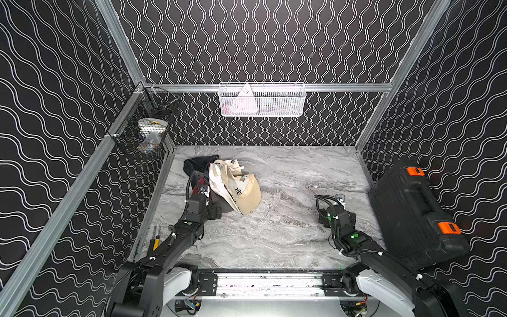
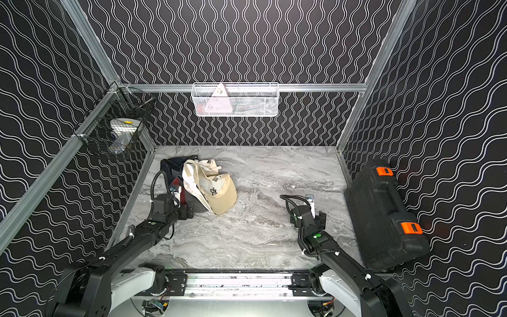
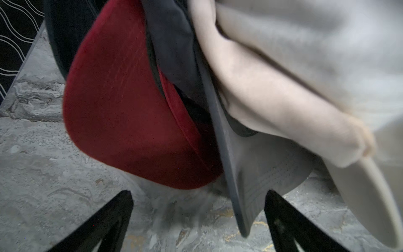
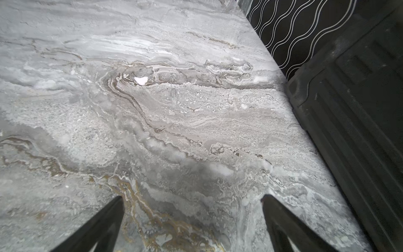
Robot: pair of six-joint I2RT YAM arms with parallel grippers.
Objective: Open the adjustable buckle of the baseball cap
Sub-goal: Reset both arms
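Observation:
Several baseball caps lie in a heap at the back left of the marble table point(image 1: 288, 233). On top is a beige cap point(image 1: 242, 192) point(image 2: 218, 193) with a black logo. Small grey buckles point(image 1: 242, 179) point(image 2: 215, 179) show on its beige straps. A dark cap point(image 1: 197, 164) lies behind it. In the left wrist view a red brim point(image 3: 122, 104) and a grey brim point(image 3: 266, 165) sit under beige cloth point(image 3: 283, 104). My left gripper point(image 1: 214, 212) point(image 2: 188, 212) point(image 3: 198, 194) is open at the heap's near edge, the grey brim's edge between its fingers. My right gripper point(image 1: 337, 215) point(image 2: 308, 216) point(image 4: 192, 198) is open over bare marble.
A black tool case point(image 1: 411, 214) point(image 2: 384, 216) point(image 4: 359, 109) with orange latches leans at the right wall beside my right arm. A white wire basket point(image 1: 262, 100) hangs on the back rail, a black one point(image 1: 145, 129) on the left. Small tools point(image 1: 155, 241) lie by the left edge.

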